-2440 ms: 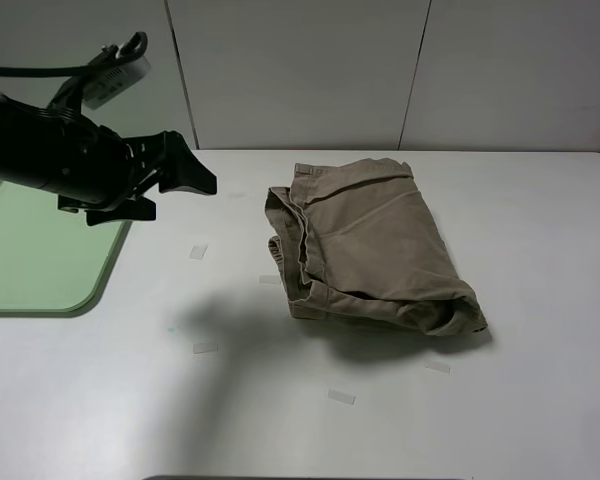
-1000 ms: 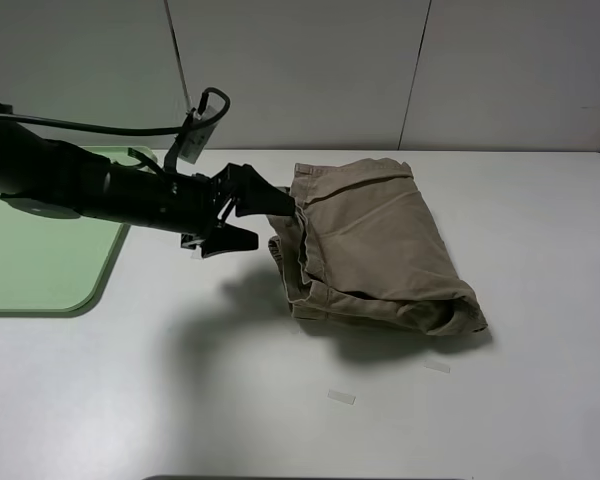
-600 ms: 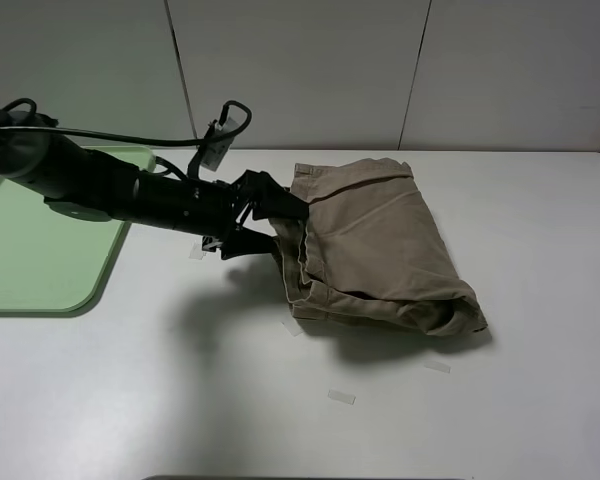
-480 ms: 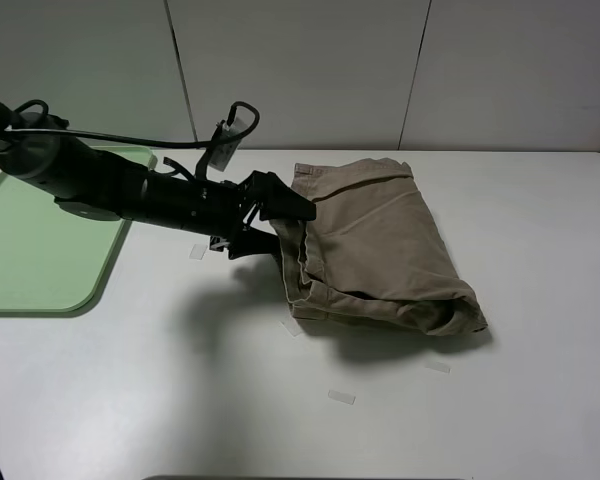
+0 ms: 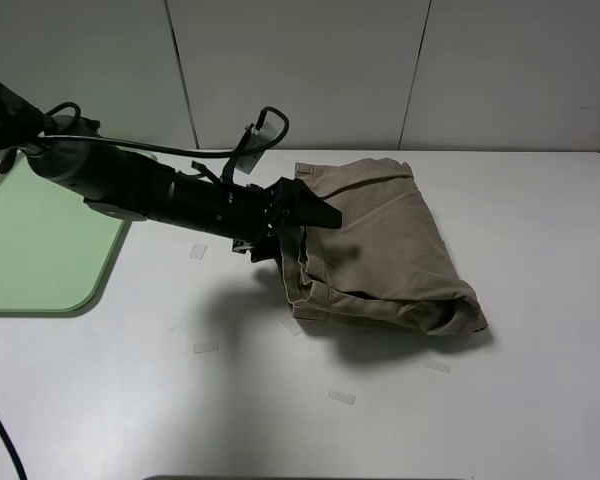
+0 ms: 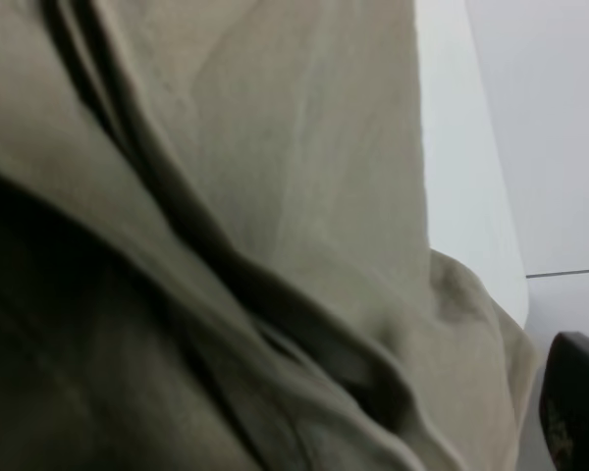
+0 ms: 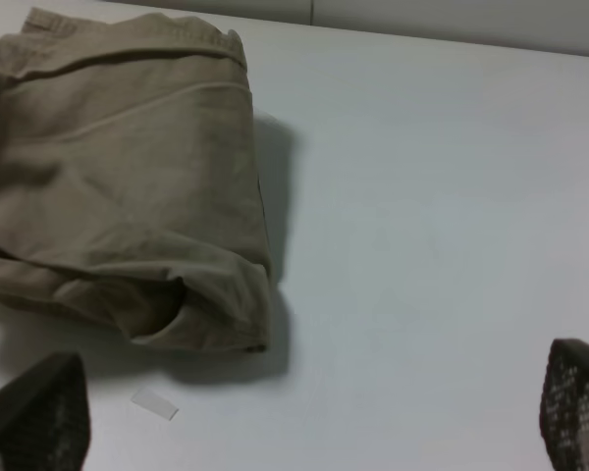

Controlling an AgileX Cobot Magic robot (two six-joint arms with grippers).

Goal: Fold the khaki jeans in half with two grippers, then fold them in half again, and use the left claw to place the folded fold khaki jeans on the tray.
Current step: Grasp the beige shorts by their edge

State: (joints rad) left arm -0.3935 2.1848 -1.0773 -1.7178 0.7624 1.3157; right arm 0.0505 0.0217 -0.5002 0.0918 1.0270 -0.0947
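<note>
So the khaki jeans (image 5: 380, 250) are found folded into a chunky bundle around the middle of the desk (image 5: 540, 330), a bit closer to its far edge than its near one. The left gripper (image 5: 300, 230) is parked right at the bundle's left side, the side facing the tray (image 5: 35, 260). Its jaws are spread wide, with the upper finger (image 5: 318, 212) laid over the top layer of cloth and the lower one down by the stacked edges. The lower one is mostly lost in shadow, and no cloth is actually being pinched yet. The left wrist view is pretty much filled with blurry khaki folds; only one dark fingertip (image 6: 577, 402) is caught at its corner and the other finger is cut off. The right gripper (image 7: 309, 422) is seen only in its own wrist view. Its ribbed fingertips (image 7: 39, 417) are set far apart and it is held above the desk, apart from the bundle's cuffed end. Only the tips make it into that frame, and it's outside the high camera's frame altogether. The tray is set at the desk's left edge, well apart from the jeans. It's chopped off by the frame, and its far side is covered by the left arm (image 5: 130, 185).
</note>
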